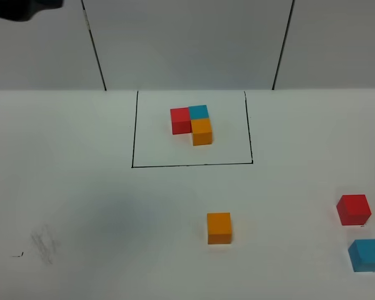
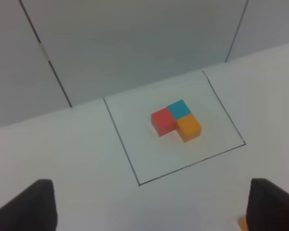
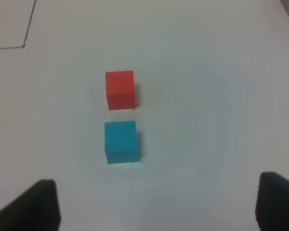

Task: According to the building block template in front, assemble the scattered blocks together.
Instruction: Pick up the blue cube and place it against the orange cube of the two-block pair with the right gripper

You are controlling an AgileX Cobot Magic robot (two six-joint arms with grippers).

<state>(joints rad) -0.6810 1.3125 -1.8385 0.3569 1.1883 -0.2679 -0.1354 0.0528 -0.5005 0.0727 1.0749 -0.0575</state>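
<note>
The building block template (image 1: 192, 124) is a red, blue and orange L-shaped cluster inside a thin black rectangle at the back middle; it also shows in the left wrist view (image 2: 176, 120). The scattered orange block (image 1: 219, 227) sits alone in front of the rectangle. The red block (image 1: 354, 209) and the blue block (image 1: 367, 255) lie close together at the right edge. My left gripper (image 2: 149, 209) is open and empty, high above the table, facing the template. My right gripper (image 3: 156, 207) is open and empty above the red block (image 3: 120, 90) and blue block (image 3: 121, 142).
The white table (image 1: 81, 206) meets a pale wall with two dark seams at the back. A faint grey smudge (image 1: 44, 244) marks the front left. A dark blurred shape (image 1: 19, 9) sits in the top left corner. Neither gripper shows in the high view.
</note>
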